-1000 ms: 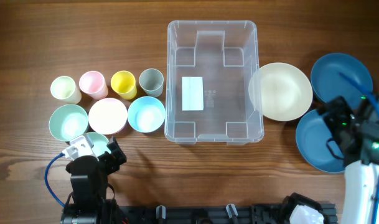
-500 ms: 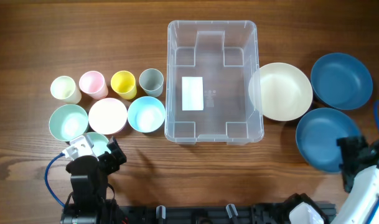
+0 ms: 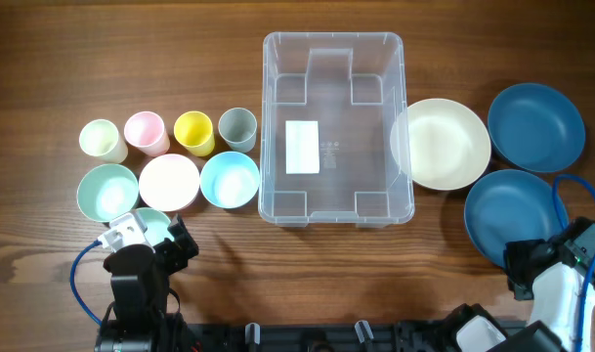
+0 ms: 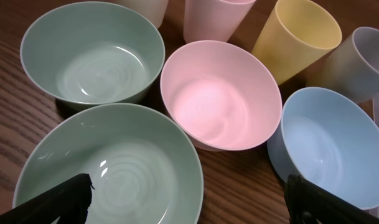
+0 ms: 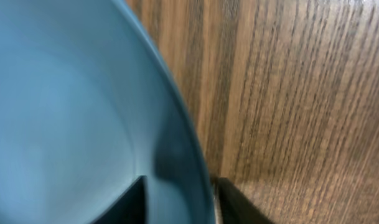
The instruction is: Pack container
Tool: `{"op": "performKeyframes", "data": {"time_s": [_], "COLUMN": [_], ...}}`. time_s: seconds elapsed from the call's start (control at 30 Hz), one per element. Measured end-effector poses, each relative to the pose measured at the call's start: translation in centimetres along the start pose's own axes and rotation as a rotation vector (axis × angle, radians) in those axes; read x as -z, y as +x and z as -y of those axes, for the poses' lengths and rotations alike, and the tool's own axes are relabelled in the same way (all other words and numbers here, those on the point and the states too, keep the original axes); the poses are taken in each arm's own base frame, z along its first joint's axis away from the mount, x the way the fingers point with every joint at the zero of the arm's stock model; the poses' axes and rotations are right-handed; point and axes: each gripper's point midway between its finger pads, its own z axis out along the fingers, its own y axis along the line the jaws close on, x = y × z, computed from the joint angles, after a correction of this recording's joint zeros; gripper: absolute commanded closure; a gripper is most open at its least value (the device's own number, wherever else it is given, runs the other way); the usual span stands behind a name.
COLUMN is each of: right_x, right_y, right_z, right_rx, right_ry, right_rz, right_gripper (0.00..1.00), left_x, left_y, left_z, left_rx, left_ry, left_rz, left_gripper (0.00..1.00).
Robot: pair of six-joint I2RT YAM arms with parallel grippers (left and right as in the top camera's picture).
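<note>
The container (image 3: 333,37), a clear rectangular bin with a white label on its base, stands empty at the table's middle. To its right are a cream bowl (image 3: 441,144) and two dark blue bowls, a far one (image 3: 536,125) and a near one (image 3: 507,215). My right gripper (image 3: 531,261) is at the near blue bowl's front rim. In the right wrist view the gripper (image 5: 183,196) is closing on that rim (image 5: 198,168), one finger inside and one outside. My left gripper (image 4: 189,190) hangs open above a pale green bowl (image 4: 114,168) at the front left.
Left of the container stand several cups: cream (image 3: 101,140), pink (image 3: 146,132), yellow (image 3: 193,133), grey (image 3: 237,128). In front of them are a green bowl (image 3: 107,191), a pale pink bowl (image 3: 169,182) and a light blue bowl (image 3: 230,180).
My right arm has drawn back from between the two blue bowls to the table's near edge, and its jaws are closing on the near blue bowl's rim. The left arm has not moved.
</note>
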Motion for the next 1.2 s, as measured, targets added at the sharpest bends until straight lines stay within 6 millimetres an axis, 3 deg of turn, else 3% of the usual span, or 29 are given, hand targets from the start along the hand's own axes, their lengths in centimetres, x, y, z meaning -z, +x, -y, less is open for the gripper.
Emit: {"op": "performKeyframes", "data": {"time_s": [0.1, 0.2, 0.37, 0.5, 0.53, 0.6, 0.7, 0.77, 0.87, 0.9, 1.0, 1.07, 1.13, 1.2], "right_x": [0.4, 0.9, 3.6, 7.9, 11.3, 16.3, 24.4, 29.4, 32.4, 33.1, 32.4, 30.2, 26.2, 20.4], "right_y": [-0.7, 0.3, 1.4, 0.6, -0.6, -1.6, -1.0, 1.6, 5.3, 7.3, 10.9, 14.7, 17.8, 20.1], "right_z": [-0.6, 0.1, 0.2, -3.3, -5.7, -8.7, -13.5, -16.5, -19.6, -21.5, -25.3, -29.1, -32.0, -33.9], "right_rx": [-0.014, -0.012, 0.004, 0.034, 0.059, 0.130, 0.345, 0.557, 0.773, 0.870, 1.019, 1.131, 1.209, 1.264], "right_ry": [-0.023, -0.004, -0.031, -0.220, -0.349, -0.505, -0.745, -0.892, -0.981, -1.008, -0.998, -0.959, -0.876, -0.745], "right_rz": [0.018, -0.015, -0.042, -0.008, 0.047, 0.103, 0.170, 0.173, 0.125, 0.100, 0.070, 0.044, 0.016, -0.019], "right_gripper": [0.96, 0.96, 0.96, 0.96, 0.96, 0.96, 0.95, 0.96, 0.96, 0.96, 0.96, 0.96, 0.96, 0.96], "left_x": [0.0, 0.0, 0.0, 0.0, 0.0, 0.0, 0.0, 0.0, 0.0, 0.0, 0.0, 0.0, 0.0, 0.0], "left_y": [0.0, 0.0, 0.0, 0.0, 0.0, 0.0, 0.0, 0.0, 0.0, 0.0, 0.0, 0.0, 0.0, 0.0], "left_z": [0.0, 0.0, 0.0, 0.0, 0.0, 0.0, 0.0, 0.0, 0.0, 0.0, 0.0, 0.0, 0.0, 0.0], "left_rx": [0.000, 0.000, 0.000, 0.000, 0.000, 0.000, 0.000, 0.000, 0.000, 0.000, 0.000, 0.000, 0.001, 0.001], "left_ry": [0.000, 0.000, 0.000, 0.000, 0.000, 0.000, 0.000, 0.000, 0.000, 0.000, -0.001, -0.001, -0.001, -0.001], "left_rz": [0.000, 0.000, 0.000, 0.000, 0.000, 0.000, 0.000, 0.000, 0.000, 0.000, 0.000, -0.001, -0.001, -0.001], "left_gripper": [0.00, 0.00, 0.00, 0.00, 0.00, 0.00, 0.00, 0.00, 0.00, 0.00, 0.00, 0.00, 0.00, 0.00]}}
